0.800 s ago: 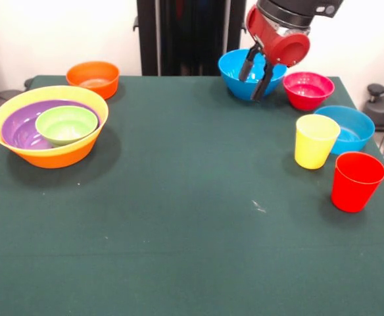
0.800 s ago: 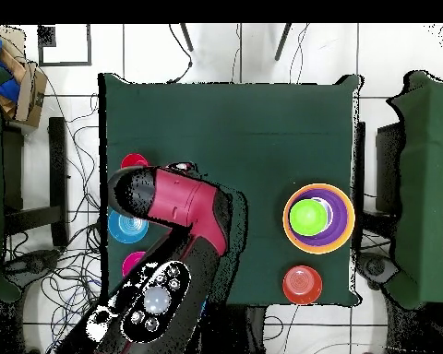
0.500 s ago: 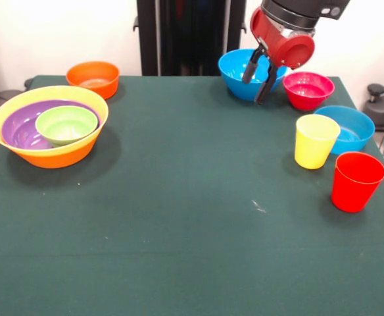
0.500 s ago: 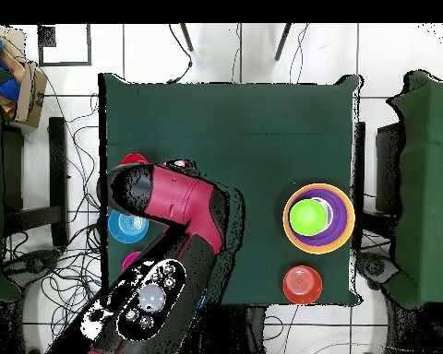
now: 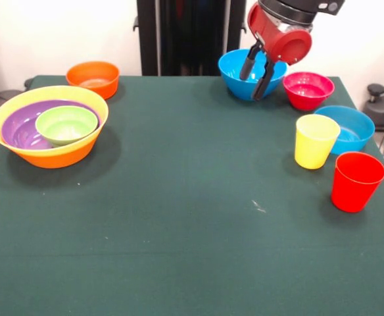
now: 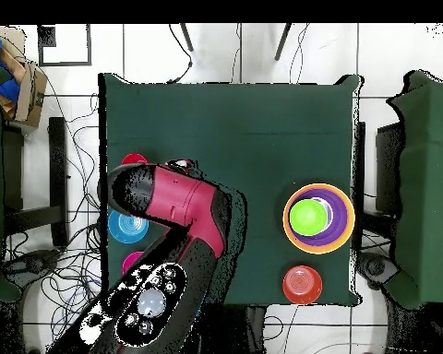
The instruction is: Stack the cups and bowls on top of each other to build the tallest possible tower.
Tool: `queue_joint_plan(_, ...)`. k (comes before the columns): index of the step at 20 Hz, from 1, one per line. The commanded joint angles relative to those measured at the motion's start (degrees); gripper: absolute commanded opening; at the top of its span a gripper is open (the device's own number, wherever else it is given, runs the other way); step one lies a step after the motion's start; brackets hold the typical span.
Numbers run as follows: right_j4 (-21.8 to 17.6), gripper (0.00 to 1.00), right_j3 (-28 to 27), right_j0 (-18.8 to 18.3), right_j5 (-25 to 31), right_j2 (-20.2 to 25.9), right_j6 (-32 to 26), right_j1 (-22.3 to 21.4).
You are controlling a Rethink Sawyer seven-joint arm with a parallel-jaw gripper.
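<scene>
Three nested: my tower (image 5: 47, 131) sits at the table's edge, green bowl (image 5: 66, 124) topmost.
Pincer: my gripper (image 5: 258, 71) hangs spread and empty over bare table, well in front of the blue bowl (image 5: 248, 74).
Doing it well: I'd straddle the rim squarely, then lift straight.
Neighbours: pink-red bowl (image 5: 308, 89) just beside; yellow cup (image 5: 315, 141), red cup (image 5: 356, 181), second blue bowl (image 5: 346, 129) crowd nearby.
Apart: orange bowl (image 5: 93, 78).

Green table (image 5: 179, 217) carries bowls (image 5: 47, 128) and cups (image 5: 315, 141)

Front and overhead, same table (image 5: 179, 217)
</scene>
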Motion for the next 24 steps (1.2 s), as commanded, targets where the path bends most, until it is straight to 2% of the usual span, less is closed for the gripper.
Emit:
queue_joint_plan(1, 1.18, 1.00, 3.89, 0.82, 1.96, 3.95, 9.96, -1.45)
queue_joint_plan(15, 1.97, 1.00, 2.95, 2.49, 3.48, 3.14, 13.13, -0.09)
queue_joint_plan(24, 1.69, 1.00, 8.51, 3.90, 0.85, 2.88, 10.38, -3.55)
